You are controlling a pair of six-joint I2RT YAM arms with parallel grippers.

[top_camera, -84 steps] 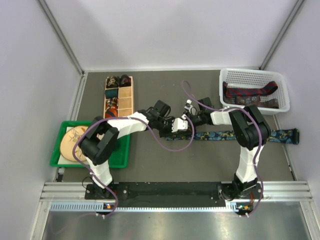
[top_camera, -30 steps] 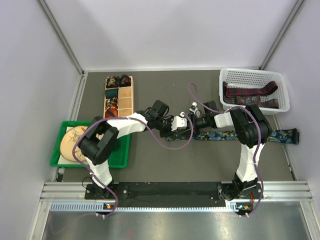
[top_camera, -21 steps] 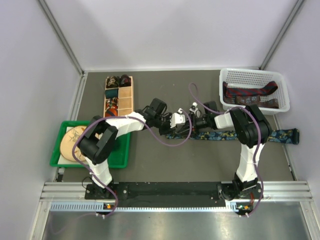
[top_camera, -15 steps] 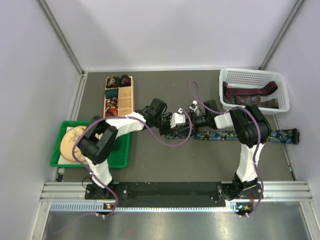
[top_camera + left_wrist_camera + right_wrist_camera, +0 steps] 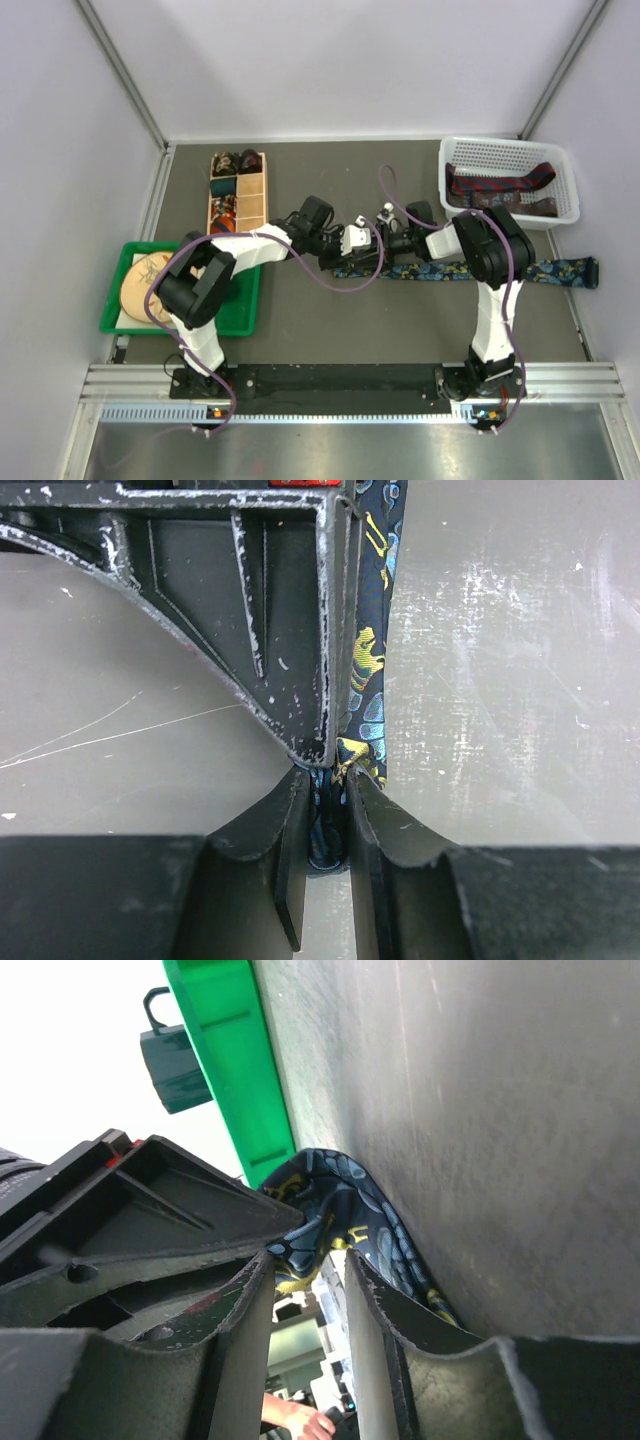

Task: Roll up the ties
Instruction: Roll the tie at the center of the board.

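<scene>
**While both grippers pinch its left end, the floral tie lies stretched across the table**

Where it lies flat, the floral tie (image 5: 560, 271) runs as a long dark blue strip with a yellow and light blue print. It reaches from the middle of the grey table (image 5: 320, 330) out to the right edge. Its left end is lifted off the surface, and the two grippers meet there, tip to tip.

The left gripper (image 5: 327, 790) comes in from the left. Its jaws are closed on the tie, and in the left wrist view a sliver of printed cloth is squeezed in the narrow slit between the fingers (image 5: 290, 840). Just beyond them the fabric runs up along one black finger of the other gripper.

The right gripper (image 5: 308, 1260) reaches in from the right, low over the tie. Its jaws are drawn close together, with a bunched fold of the tie filling the gap at the tips, so it too grips the cloth. In the right wrist view the tie curves down from that fold onto the table.

Far right stands a white basket (image 5: 560, 165), holding dark red patterned ties (image 5: 500, 184) that lie loose and unrolled. Far left of the grippers is a wooden divided box (image 5: 256, 190), and small rolled ties (image 5: 232, 160) sit in several of its compartments. Near left, a green tray (image 5: 248, 300) holds a round tan object (image 5: 140, 282) that I cannot identify.
</scene>
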